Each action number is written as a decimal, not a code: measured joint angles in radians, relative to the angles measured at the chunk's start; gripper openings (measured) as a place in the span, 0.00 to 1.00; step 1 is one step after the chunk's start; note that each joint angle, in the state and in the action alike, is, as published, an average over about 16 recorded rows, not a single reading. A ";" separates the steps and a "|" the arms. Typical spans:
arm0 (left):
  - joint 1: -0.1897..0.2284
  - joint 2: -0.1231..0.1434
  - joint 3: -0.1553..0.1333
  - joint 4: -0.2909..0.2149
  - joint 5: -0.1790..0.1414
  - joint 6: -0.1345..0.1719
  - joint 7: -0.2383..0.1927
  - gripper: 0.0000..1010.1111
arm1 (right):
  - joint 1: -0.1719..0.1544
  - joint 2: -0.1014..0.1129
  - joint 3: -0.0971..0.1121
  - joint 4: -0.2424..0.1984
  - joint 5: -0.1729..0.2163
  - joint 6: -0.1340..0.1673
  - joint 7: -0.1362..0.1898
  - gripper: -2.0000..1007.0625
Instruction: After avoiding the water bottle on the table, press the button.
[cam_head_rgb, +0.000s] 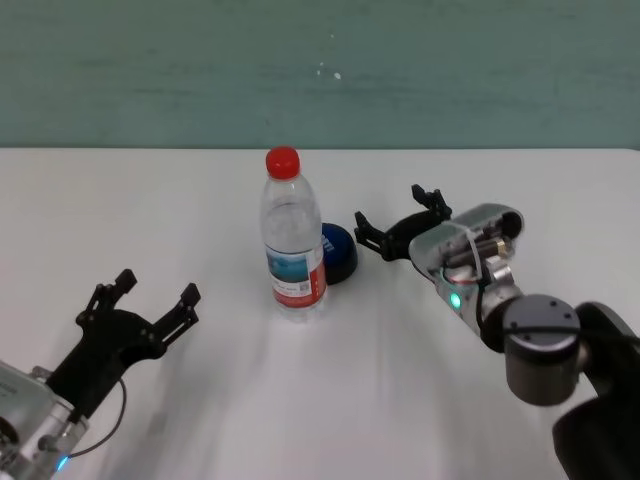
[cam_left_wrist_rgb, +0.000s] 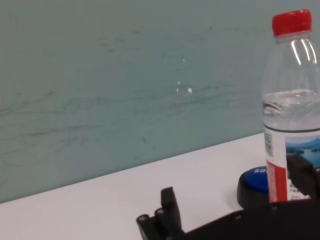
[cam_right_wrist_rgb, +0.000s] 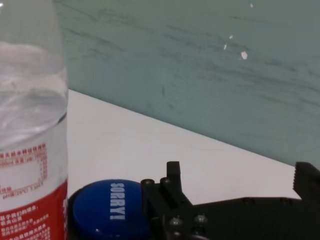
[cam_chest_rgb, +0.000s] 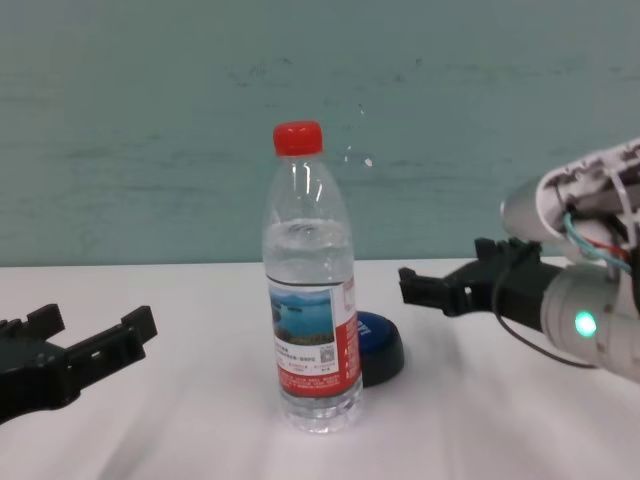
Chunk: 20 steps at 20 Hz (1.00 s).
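The water bottle (cam_head_rgb: 293, 246) stands upright on the white table (cam_head_rgb: 150, 210), clear with a red cap and a lake label. It also shows in the chest view (cam_chest_rgb: 310, 300), the left wrist view (cam_left_wrist_rgb: 292, 110) and the right wrist view (cam_right_wrist_rgb: 30, 125). The blue button (cam_head_rgb: 338, 253) sits just behind and to the right of the bottle, partly hidden by it; it also shows in the right wrist view (cam_right_wrist_rgb: 111, 209). My right gripper (cam_head_rgb: 400, 222) is open and empty, a little to the right of the button. My left gripper (cam_head_rgb: 155, 300) is open and empty at the near left.
A teal wall (cam_head_rgb: 320, 70) runs along the table's far edge. White tabletop stretches left of the bottle (cam_chest_rgb: 150, 300) and in front of it.
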 joint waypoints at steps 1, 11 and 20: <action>0.000 0.000 0.000 0.000 0.000 0.000 0.000 1.00 | -0.010 0.000 0.003 -0.011 -0.002 0.000 -0.003 1.00; 0.000 0.000 0.000 0.000 0.000 0.000 0.000 1.00 | -0.111 -0.002 0.023 -0.120 -0.026 0.004 -0.026 1.00; 0.000 0.000 0.000 0.000 0.000 0.000 0.000 1.00 | -0.191 -0.013 0.034 -0.198 -0.061 0.002 -0.053 1.00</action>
